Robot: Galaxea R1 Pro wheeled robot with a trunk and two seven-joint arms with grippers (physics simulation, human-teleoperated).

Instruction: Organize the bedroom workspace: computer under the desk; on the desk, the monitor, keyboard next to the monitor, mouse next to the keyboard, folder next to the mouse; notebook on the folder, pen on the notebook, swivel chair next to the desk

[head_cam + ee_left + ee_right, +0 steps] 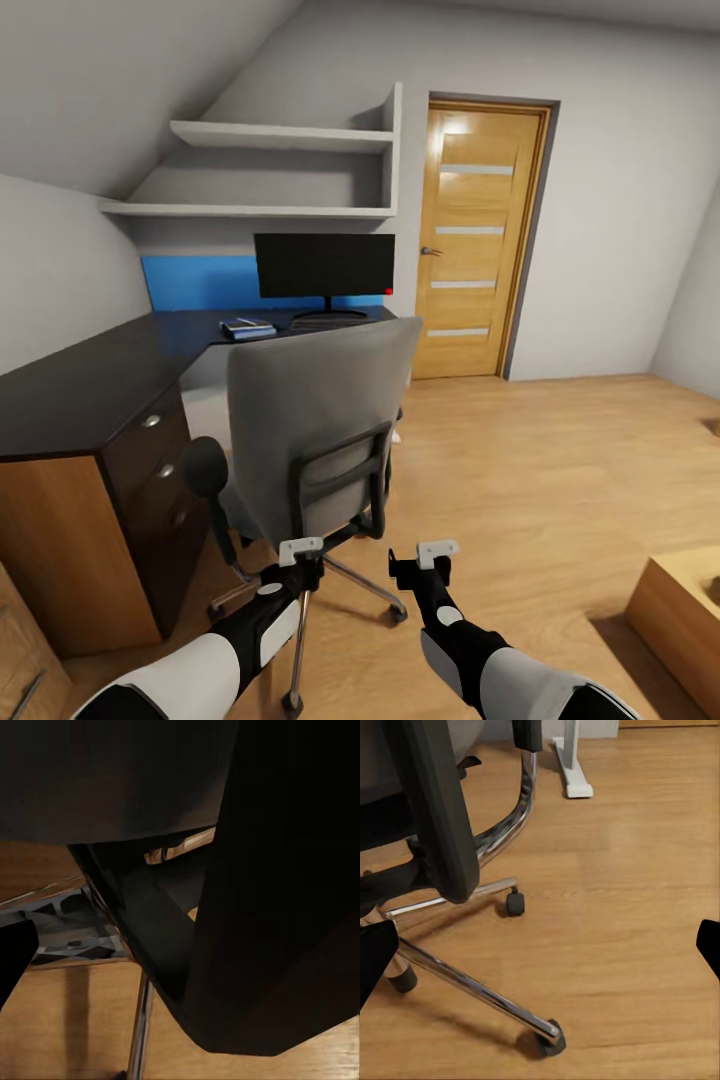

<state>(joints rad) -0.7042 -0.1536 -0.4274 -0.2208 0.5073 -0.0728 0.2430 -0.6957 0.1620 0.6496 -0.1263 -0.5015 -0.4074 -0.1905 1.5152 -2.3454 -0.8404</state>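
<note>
The grey swivel chair (318, 425) stands with its back to me, in front of the black L-shaped desk (90, 375). On the desk's far part stands the monitor (323, 265), with the keyboard (328, 322) at its foot. Left of them lies the blue folder (247, 329) with a thin white pen (248, 322) on top; I cannot tell the notebook apart. My left gripper (300, 551) is open just behind the chair's dark lower frame (247, 907). My right gripper (437, 550) is open over the floor, right of the chrome base (472, 982). The mouse is out of view; the computer shows partly under the desk.
A black drawer unit (150, 470) fills the desk's near end at my left. A white desk leg (570, 765) stands beyond the chair. A wooden door (480, 240) is ahead, a light wooden cabinet (680, 610) at the lower right, open wooden floor (540, 470) between them.
</note>
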